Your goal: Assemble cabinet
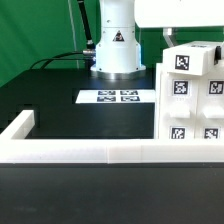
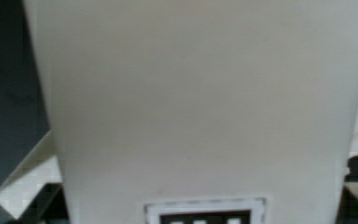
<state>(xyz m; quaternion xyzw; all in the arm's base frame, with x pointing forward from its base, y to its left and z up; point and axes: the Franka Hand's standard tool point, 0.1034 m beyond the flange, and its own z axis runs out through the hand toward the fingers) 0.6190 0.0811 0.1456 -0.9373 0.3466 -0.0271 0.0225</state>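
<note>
At the tabletop's right edge by the front rail (image 1: 100, 152), the end effector (image 2: 202, 205), fingers apparently clamped on a cabinet (image 1: 192, 95) panel, seems mid-fitting; next comes aligning it squarely before release.

The cabinet (image 1: 192, 95) is standing upright on the black surface (image 1: 50, 95) at the exterior view's right, showing several black-and-white tags on its near faces. The marker board (image 1: 118, 97) is lying flat before the robot's base (image 1: 115, 50). A long white L-shaped rail (image 1: 80, 152) is running across the foreground, touching the cabinet's foot.
</note>
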